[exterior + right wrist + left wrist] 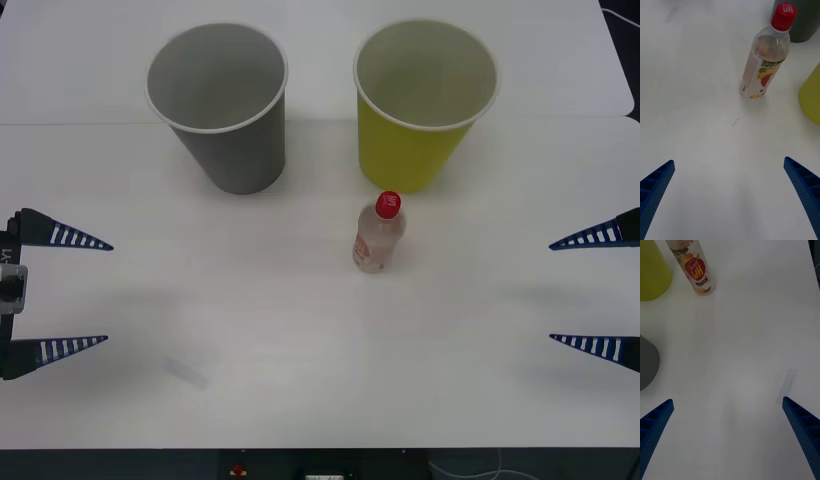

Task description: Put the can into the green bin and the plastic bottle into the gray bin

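The plastic bottle (378,236) is stood upright just before the green bin (424,103), beside the gray bin (222,105), while the left tool (60,291) and right tool (596,292) are held apart at the surface (300,350) edges.

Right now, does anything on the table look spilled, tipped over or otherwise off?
Nothing spilled or tipped. The bottle stands upright, capped, just in front of the green bin; the gray bin is upright too. One oddity: no can is on the table. A small pale strip lies flat near the left end effector.
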